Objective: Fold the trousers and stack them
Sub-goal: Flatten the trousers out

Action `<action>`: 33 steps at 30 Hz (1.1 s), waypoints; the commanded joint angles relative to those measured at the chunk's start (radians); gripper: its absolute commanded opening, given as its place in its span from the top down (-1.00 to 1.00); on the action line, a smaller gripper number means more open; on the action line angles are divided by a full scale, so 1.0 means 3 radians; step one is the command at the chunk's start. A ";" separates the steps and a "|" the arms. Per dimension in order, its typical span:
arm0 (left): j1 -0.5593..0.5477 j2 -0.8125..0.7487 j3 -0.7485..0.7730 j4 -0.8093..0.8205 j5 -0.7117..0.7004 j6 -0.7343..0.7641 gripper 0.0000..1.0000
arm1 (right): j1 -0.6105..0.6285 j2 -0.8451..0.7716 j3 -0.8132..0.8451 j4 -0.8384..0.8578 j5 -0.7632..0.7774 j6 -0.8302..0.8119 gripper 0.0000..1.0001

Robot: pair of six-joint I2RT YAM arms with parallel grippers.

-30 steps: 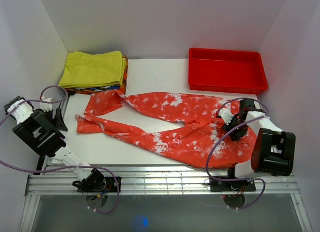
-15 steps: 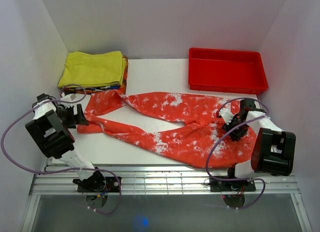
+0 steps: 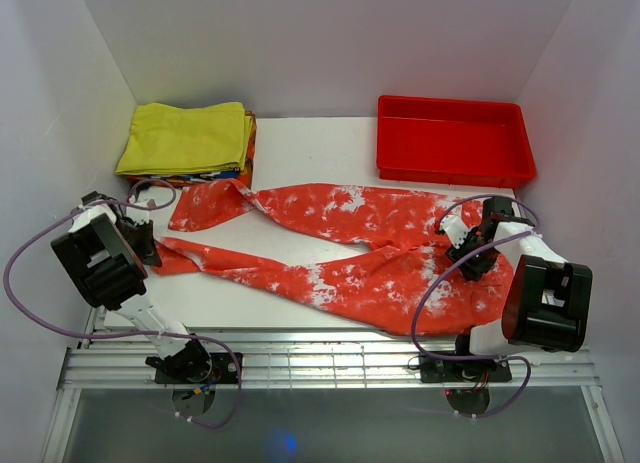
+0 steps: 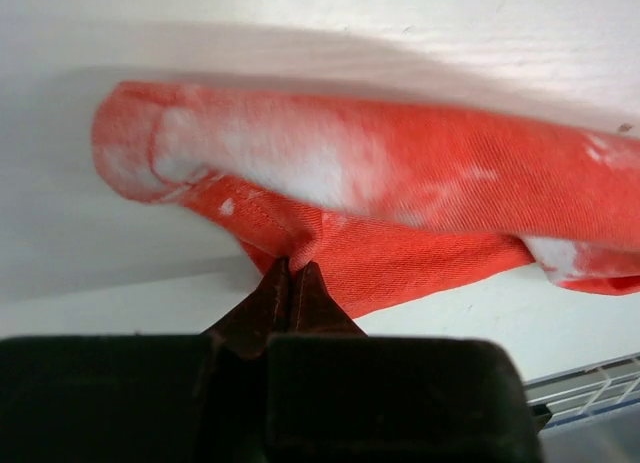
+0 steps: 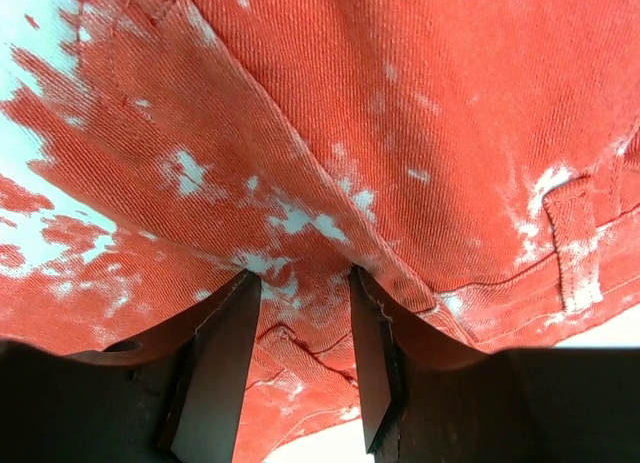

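A white tabletop (image 3: 310,148) sits inside a plain white booth, with a back wall (image 3: 320,43) at 12 o'clock and side walls closing in at 9 and 3 o'clock. A slatted metal rail (image 3: 320,363) runs along its near edge at 6 o'clock, where both arm bases are bolted. The trousers (image 3: 350,208) lie spread flat across the middle of the tabletop. The waist end is at about 4 o'clock and the two legs stretch away toward 9 o'clock, the farther leg ending just short of a folded yellow garment (image 3: 185,135). That garment tops a small pile of other folded cloth in the 10 o'clock corner. A red tray (image 3: 455,171) rests at 1 o'clock, close to the back wall and apart from the trousers. The left end effector (image 3: 148,246) is at 9 o'clock at the hem of the nearer leg. In the left wrist view its fingertips (image 4: 290,271) are closed tight together, pinching a small fold of the red-orange cloth just off the tabletop. The right end effector (image 3: 463,245) is at 3 o'clock over the waist. In the right wrist view its fingers (image 5: 225,353) stand partly apart, closing on the cloth that lies between them. Purple cables (image 3: 30,283) loop around both arms.
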 commanded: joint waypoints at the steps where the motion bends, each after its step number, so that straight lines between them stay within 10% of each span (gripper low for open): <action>1: 0.0246 0.0043 0.0308 -0.0370 -0.0236 0.0354 1.00 | -0.0121 0.0071 -0.0078 0.0132 0.0117 -0.0168 0.07; 14: 0.0507 0.0115 0.0902 -0.0949 -0.0462 0.1332 0.98 | -0.0280 0.0050 -0.0057 0.0122 0.0127 -0.0255 0.11; 21: 0.0487 -0.0258 0.0504 -0.1353 0.0095 0.1904 -0.20 | -0.0280 -0.0225 0.0075 -0.0306 -0.0225 -0.0382 -0.07; 26: 0.0451 -0.0269 0.1095 -0.1680 0.0886 0.1788 -0.43 | -0.0264 -0.0379 0.0525 -0.0813 -0.0655 -0.0444 -0.27; 33: -0.0043 0.0191 0.1986 -0.0891 0.1600 0.0382 -0.63 | -0.0218 -0.0400 0.0694 -0.1003 -0.0717 -0.0280 -0.33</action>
